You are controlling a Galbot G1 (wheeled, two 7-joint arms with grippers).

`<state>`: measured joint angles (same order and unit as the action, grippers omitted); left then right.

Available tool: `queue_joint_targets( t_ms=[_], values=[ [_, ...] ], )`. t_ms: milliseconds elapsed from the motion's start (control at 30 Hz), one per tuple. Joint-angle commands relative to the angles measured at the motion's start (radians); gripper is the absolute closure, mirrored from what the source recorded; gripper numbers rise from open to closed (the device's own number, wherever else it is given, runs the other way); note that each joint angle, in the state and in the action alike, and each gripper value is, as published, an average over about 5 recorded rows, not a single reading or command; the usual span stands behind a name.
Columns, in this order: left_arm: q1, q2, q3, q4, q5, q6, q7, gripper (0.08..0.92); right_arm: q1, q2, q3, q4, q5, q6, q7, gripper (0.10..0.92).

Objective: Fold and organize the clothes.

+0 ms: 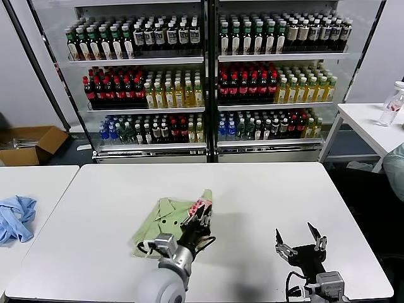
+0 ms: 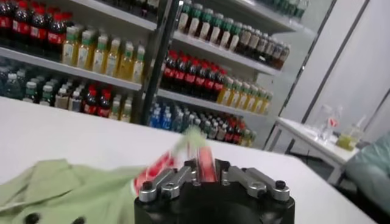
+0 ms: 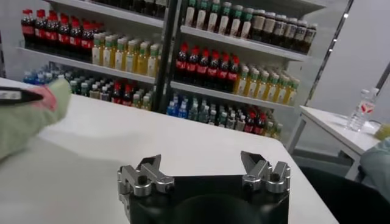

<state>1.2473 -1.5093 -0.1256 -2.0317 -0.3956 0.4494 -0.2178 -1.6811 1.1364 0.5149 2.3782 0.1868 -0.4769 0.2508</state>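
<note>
Green shirt [image 1: 169, 222] lies partly folded on the white desk [image 1: 265, 202], a bit toward 7 o'clock of desk centre, collar and dark buttons up, red-and-white checkered print at its 2 o'clock corner. Left gripper [image 1: 201, 222] sits at the shirt's 3 o'clock edge, right by the print; in the left wrist view the jaws of the left gripper [image 2: 205, 165] stand close together with a strip of red-printed fabric between them, fold lifted off the desk there. Cannot tell if they pinch it or have let go. Rest of shirt [image 2: 55, 189] spreads flat on the desk. Right gripper [image 1: 300, 243] hovers well above bare desk at 4 o'clock of the shirt, well apart from it, jaws wide open, nothing between them; same in the right wrist view [image 3: 204, 170], where the shirt [image 3: 24, 122] shows far off with the left gripper's dark tip on it. Blue cloth [image 1: 16, 218] lies bunched on a separate desk [image 1: 44, 180] at 9 o'clock, apart from the shirt. Behind, at 12 o'clock, a glass-door cooler [image 1: 208, 82] with rows of bottles. Cardboard box [image 1: 31, 144] on the floor at 10 o'clock. Another desk [image 1: 369, 123] at 2 o'clock carries a clear bottle [image 1: 392, 104].
</note>
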Motion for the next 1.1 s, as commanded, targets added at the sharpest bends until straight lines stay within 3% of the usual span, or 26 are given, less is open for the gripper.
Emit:
queue_joint_targets(
  t_ms=[33,233,433,633,1100],
  values=[
    [-0.087,0.010,-0.042,0.039,-0.037,-0.100,0.045,0.711,0.087,-0.020,-0.022,-0.037,0.087,-0.012,-0.007,0.202],
    [0.007,0.183,-0.245,-0.047,0.175,-0.268,0.204,0.521,0.211,-0.001,-0.152,-0.128,0.216,-0.024,-0.007,0.203],
    [0.099,0.303,-0.452,-0.047,0.299,-0.355,0.259,0.347,0.365,0.081,-0.349,-0.287,0.238,-0.026,0.015,0.202],
    [0.128,0.278,-0.408,-0.035,0.350,-0.359,0.257,0.198,0.443,0.162,-0.444,-0.412,0.227,-0.019,0.036,0.203],
    [0.093,0.264,-0.373,0.030,0.346,-0.353,0.287,0.177,0.480,0.208,-0.461,-0.531,0.300,-0.043,0.032,0.202]
  ],
)
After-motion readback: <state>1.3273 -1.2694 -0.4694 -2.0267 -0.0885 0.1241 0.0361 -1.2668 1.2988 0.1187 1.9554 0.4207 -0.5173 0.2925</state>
